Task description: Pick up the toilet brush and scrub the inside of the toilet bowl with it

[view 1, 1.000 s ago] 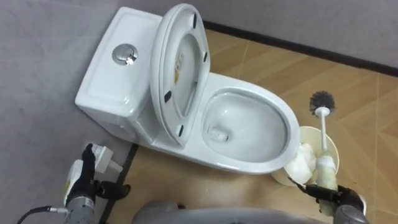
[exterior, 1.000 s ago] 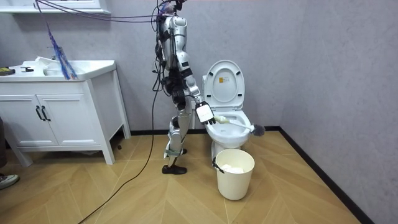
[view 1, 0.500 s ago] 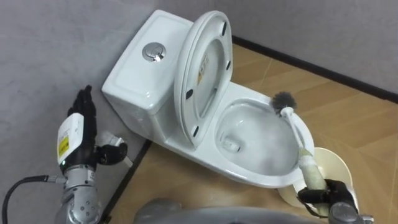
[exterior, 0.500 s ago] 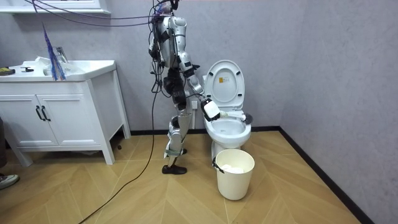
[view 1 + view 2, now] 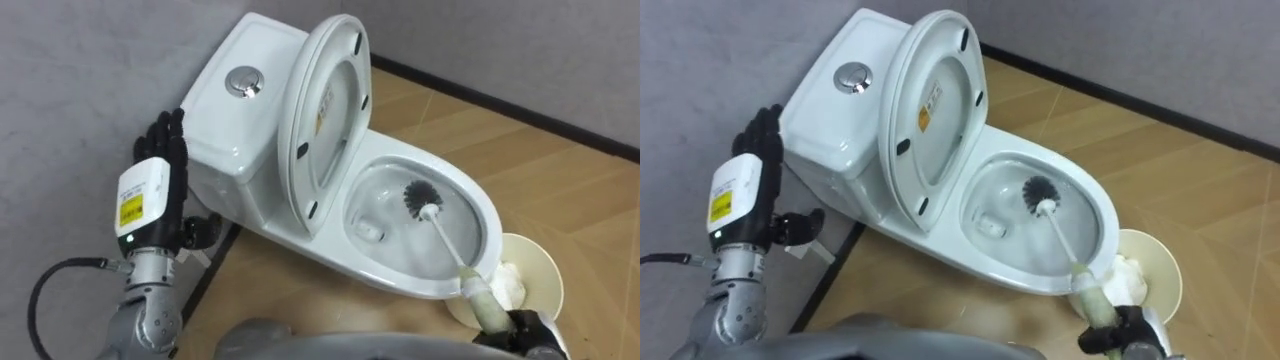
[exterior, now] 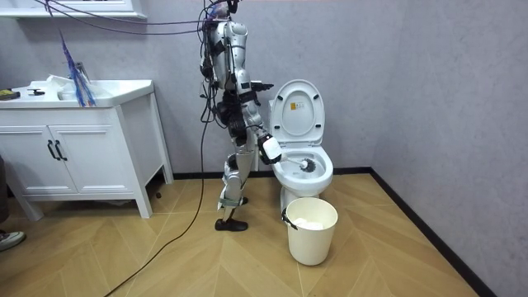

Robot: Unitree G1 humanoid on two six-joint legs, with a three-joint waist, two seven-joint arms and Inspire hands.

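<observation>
Standing on wood-plank floor [image 5: 570, 190] by a grey wall [image 5: 70, 70], robot faces the white toilet [image 5: 400, 285], lid up. Cream bin [image 5: 545, 270] sits just beside bowl, and a white vanity [image 6: 82, 157] is at room view's left. You've got the brush [image 5: 450, 250] in right hand [image 5: 1122, 335], fingers clamped round its grip. Long axis runs diag. from lower right, and the bristle head points up-left, down inside bowl. Vs 0.5 s ago: head was at far rim, now lower. Left hand [image 5: 150, 195], fingers straight, has risen beside toilet.

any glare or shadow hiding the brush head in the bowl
Left eye view: only soft sheen on the toilet bowl, the dark brush head stands out. Right eye view: same, plus a glint on the flush button. Room view: even light, no hard shadows.
</observation>
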